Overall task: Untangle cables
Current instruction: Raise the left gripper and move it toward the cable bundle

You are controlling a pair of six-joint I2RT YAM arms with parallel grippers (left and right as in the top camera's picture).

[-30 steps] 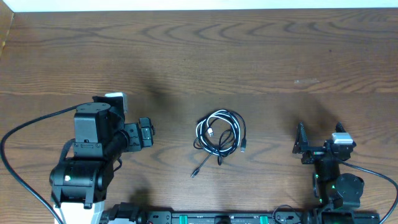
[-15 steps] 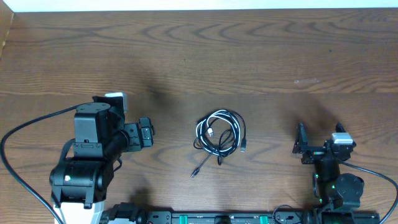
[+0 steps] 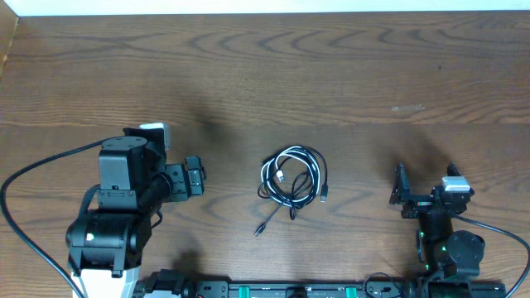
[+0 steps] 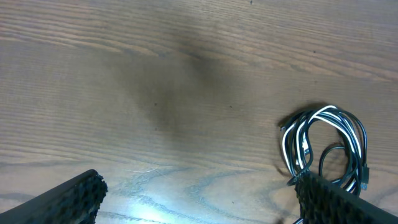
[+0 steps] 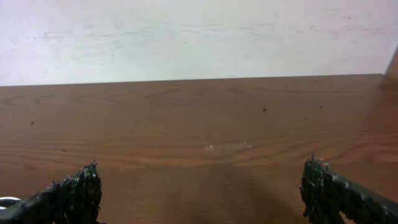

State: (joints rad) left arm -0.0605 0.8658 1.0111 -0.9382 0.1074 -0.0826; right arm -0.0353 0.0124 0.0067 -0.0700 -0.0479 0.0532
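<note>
While both arms hang back at the near edge, the overhead view puts the cables in a loose coil at the middle of the table, black strands looped with one white, a black tail and plug trailing out toward the near-left. Over there the left gripper sits well off to the coil's left and the right gripper well off to its right, both with jaws spread wide and nothing between them

Over to the left wrist: its fingers frame bare wood, the coil lying ahead and to the right, apart from them

Right wrist now: jaws wide again, only tabletop and wall ahead; a pale sliver at the lower-left corner may be the coil, too little to tell

My read: these cords are light, limp and thin, so they will drag and slide together if pulled. Best hold looks like the free tail or a plug end, pinching one strand while the other claw pins the coil
</note>
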